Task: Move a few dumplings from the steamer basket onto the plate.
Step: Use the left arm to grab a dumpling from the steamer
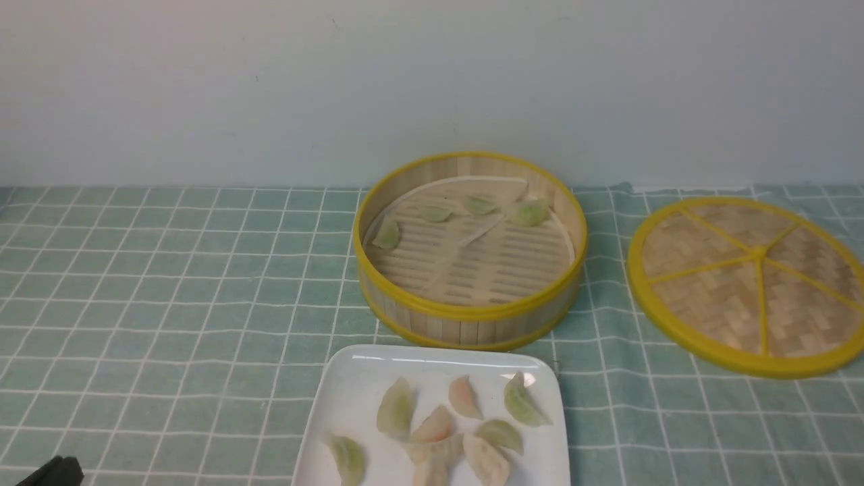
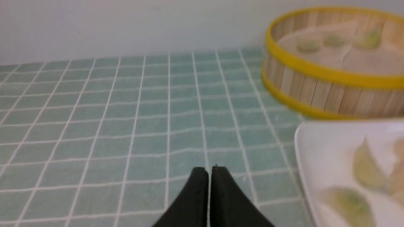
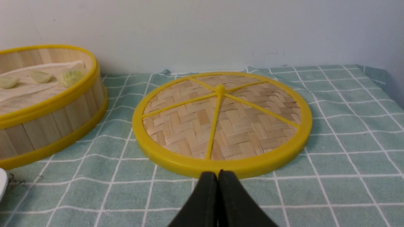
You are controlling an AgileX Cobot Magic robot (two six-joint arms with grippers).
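Observation:
The steamer basket (image 1: 466, 331) stands mid-table near the wall, with several pale green dumplings (image 1: 528, 212) along its far side. Just in front of it lies the white plate (image 1: 351, 398), bearing several more dumplings (image 1: 396, 408), green and pinkish. In the left wrist view my left gripper (image 2: 210, 170) is shut and empty over the cloth, left of the plate (image 2: 318, 148) and basket (image 2: 328, 94). My right gripper (image 3: 217, 173) is shut too, empty, in the air well short of the woven lid. It does not show in the front view.
The flat woven lid (image 1: 749, 283) with yellow spokes lies right of the basket, also in the right wrist view (image 3: 221, 123). A green checked cloth (image 1: 169, 290) covers the table. A pale wall runs close behind. A dark part of the left arm (image 1: 54, 472) shows at the lower left corner.

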